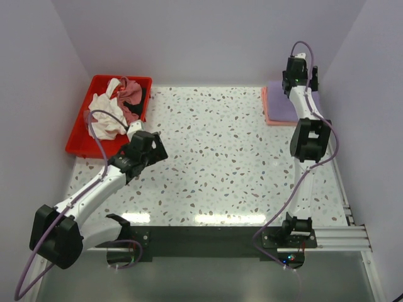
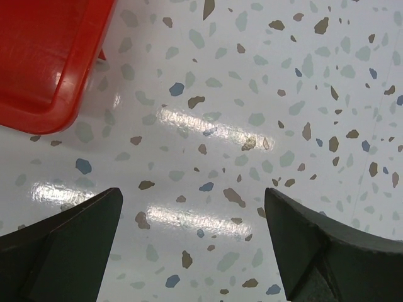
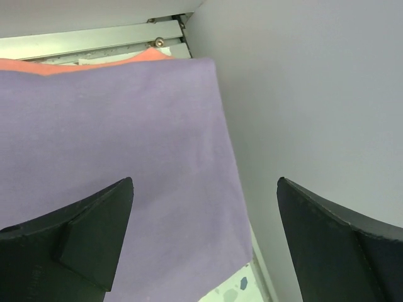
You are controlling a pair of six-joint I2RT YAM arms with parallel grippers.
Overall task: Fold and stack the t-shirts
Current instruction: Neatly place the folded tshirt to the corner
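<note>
A folded lavender-purple t-shirt lies on a folded salmon-pink t-shirt at the table's far right corner. In the right wrist view the lavender shirt fills the left side, with a strip of the salmon one past its far edge. My right gripper is open and empty above this stack. White, dusty-rose and dark t-shirts lie crumpled in the red tray. My left gripper is open and empty over bare table right of the tray.
The tray's near corner shows in the left wrist view. White walls stand close on the left, back and right; the right wall is next to the stack. A metal rail runs along the table's right edge.
</note>
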